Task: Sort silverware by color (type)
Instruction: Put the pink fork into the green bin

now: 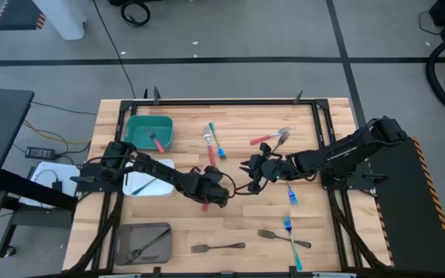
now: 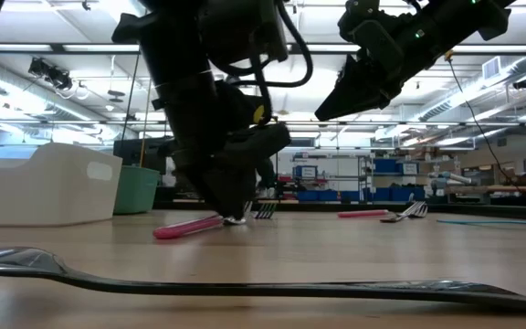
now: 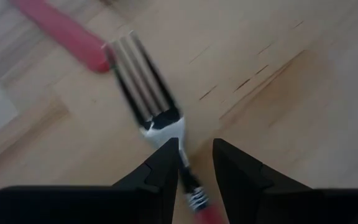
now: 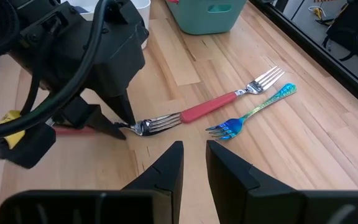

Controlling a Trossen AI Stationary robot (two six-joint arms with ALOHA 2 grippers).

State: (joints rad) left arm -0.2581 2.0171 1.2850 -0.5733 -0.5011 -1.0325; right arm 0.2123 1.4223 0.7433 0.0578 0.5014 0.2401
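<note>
The left gripper (image 1: 216,194) is set low at the counter (image 1: 323,239) middle, jaws parted around the neck of a red-handled fork (image 4: 157,124) lying flat. The right gripper (image 1: 252,171) is held raised just beside it, jaws slightly parted and empty. Close by are another red fork (image 4: 229,98), a blue fork (image 4: 253,113), and, farther off, a green bin (image 1: 149,131) and a white bin (image 1: 147,184).

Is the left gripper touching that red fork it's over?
Touching. In the left wrist view the left gripper has its fingers down on either side of the red fork, at its neck. The right wrist view shows the fingertips meeting the neck.
</note>
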